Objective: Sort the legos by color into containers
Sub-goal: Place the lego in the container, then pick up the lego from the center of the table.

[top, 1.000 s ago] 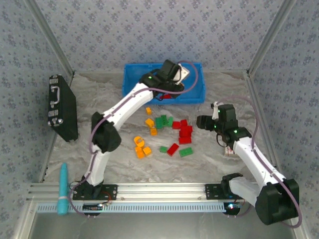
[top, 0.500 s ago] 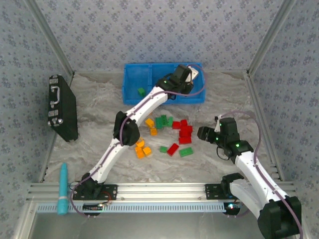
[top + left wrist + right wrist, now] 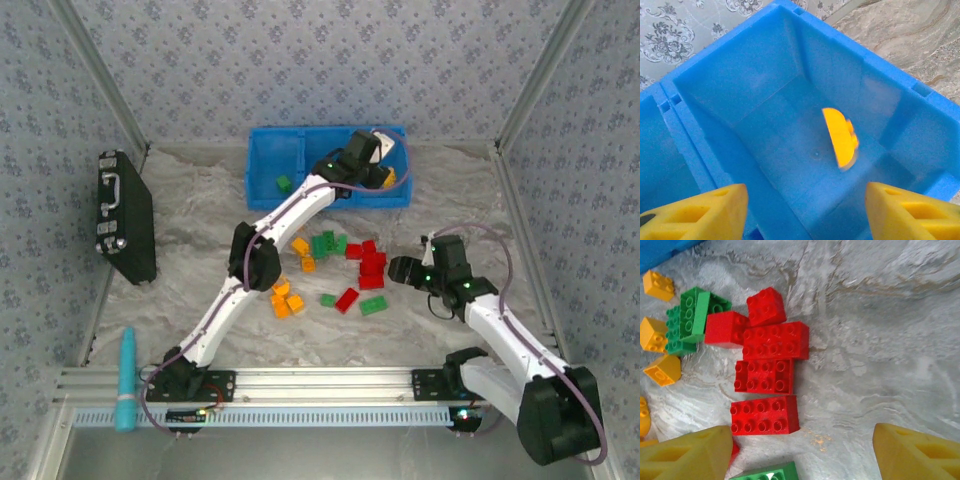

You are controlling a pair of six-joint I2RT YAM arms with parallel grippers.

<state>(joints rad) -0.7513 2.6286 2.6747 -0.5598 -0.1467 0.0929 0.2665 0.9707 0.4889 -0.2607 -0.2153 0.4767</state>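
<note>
One orange-yellow brick [image 3: 840, 137] is inside the blue bin's [image 3: 265, 150] right compartment, beneath the left jaws, which stand open and empty. The right jaws, also open, hover over red bricks [image 3: 771, 342] on the worktop [image 3: 880, 340] near that bin.

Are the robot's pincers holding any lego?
Nothing. The left pincer is open over the blue plastic bin, an orange plastic brick loose inside; the right pincer is open above red plastic bricks.
</note>
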